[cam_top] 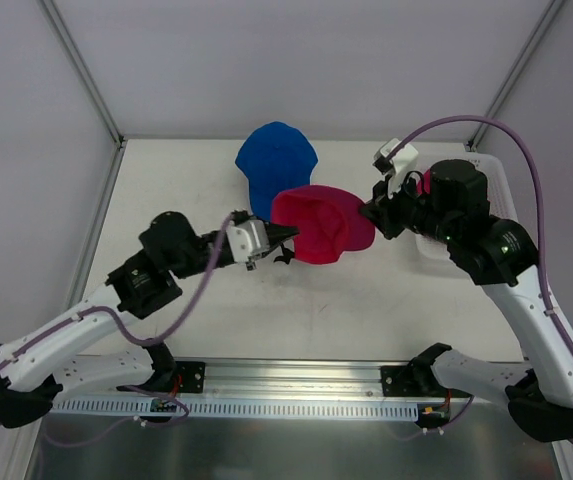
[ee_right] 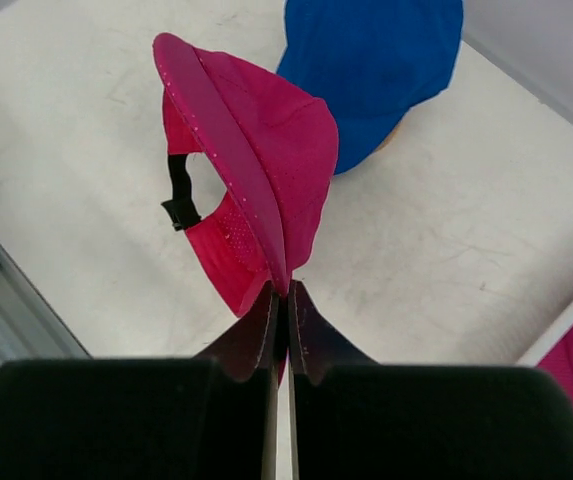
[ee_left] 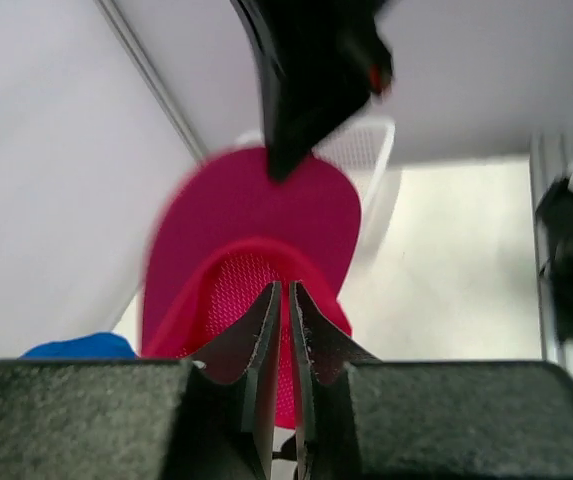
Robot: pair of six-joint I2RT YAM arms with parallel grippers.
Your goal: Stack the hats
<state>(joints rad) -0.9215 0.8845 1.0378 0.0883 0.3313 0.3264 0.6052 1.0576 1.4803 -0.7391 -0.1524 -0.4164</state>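
Observation:
A magenta pink hat [cam_top: 321, 225] hangs above the table's middle, and my right gripper [cam_top: 369, 212] is shut on its brim edge. In the right wrist view the hat [ee_right: 266, 140] droops from the fingertips of the right gripper [ee_right: 286, 288], its black strap loose. My left gripper [cam_top: 288, 236] sits at the hat's left edge. Its jaws stand almost together, and through the thin slit of the left gripper [ee_left: 286, 288] I see the hat's mesh inside [ee_left: 236, 290] beyond them, with no fabric clearly pinched. The royal blue hat [cam_top: 278, 160] lies behind on the table. Another pink hat [cam_top: 424, 184] is partly hidden in the tray.
A white tray [cam_top: 501, 185] stands at the right behind the right arm. White walls with metal frame posts close off the back and sides. A metal rail [cam_top: 286, 400] runs along the near edge between the arm bases.

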